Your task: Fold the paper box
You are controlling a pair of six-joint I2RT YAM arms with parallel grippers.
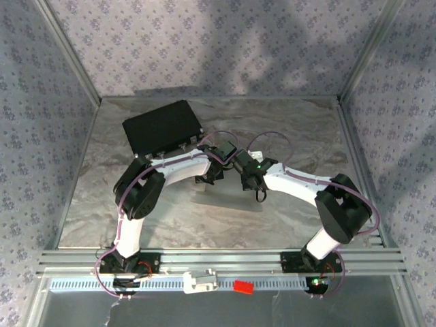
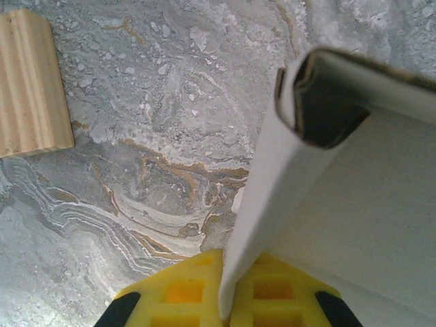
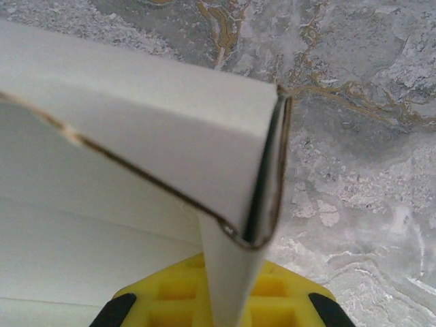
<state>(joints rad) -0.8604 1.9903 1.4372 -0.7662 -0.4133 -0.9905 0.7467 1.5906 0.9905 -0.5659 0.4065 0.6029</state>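
The left tool (image 2: 223, 303) is clamped on a thin upright wall of the paper box (image 2: 340, 204), with yellow ribbed pads (image 2: 180, 293) on either side of it. The right tool (image 3: 225, 303) pinches the opposite wall the same way. Each wall runs straight ahead of its tool to a rolled, brown-edged corner, and smooth white cardboard spans between the tools. Beyond lies the grey marbled counter (image 2: 150, 136), with a pale ridged wooden block (image 2: 30, 82) ahead-left of the left tool.

Soft even light, faint shadows, blurry wrist-view foregrounds
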